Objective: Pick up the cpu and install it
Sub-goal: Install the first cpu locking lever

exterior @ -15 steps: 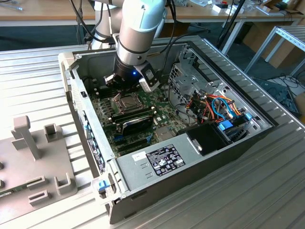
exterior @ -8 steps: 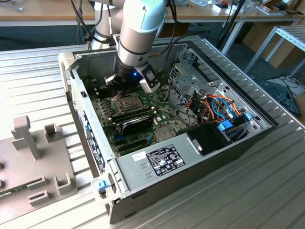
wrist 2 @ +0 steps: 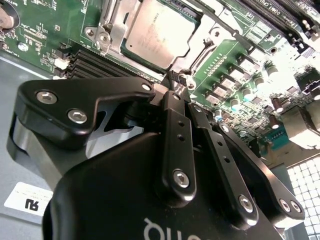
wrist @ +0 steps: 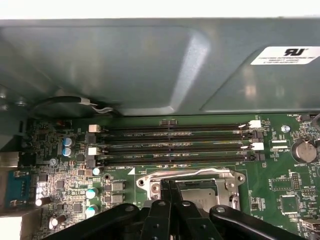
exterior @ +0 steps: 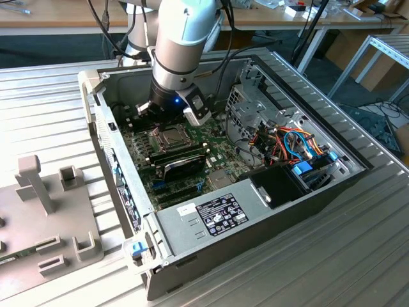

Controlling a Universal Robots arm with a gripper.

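Black two-finger pincer down inside open grey metal computer case, fingers together, tips empty, just off the corner of hinged metal socket frame. Small flat square silver-grey cpu flat in that frame on green motherboard, top face up; square, so no long axis. In exterior view, cpu at 5 o'clock from pincer. Tight room: case wall near, black memory slots between wall and socket.
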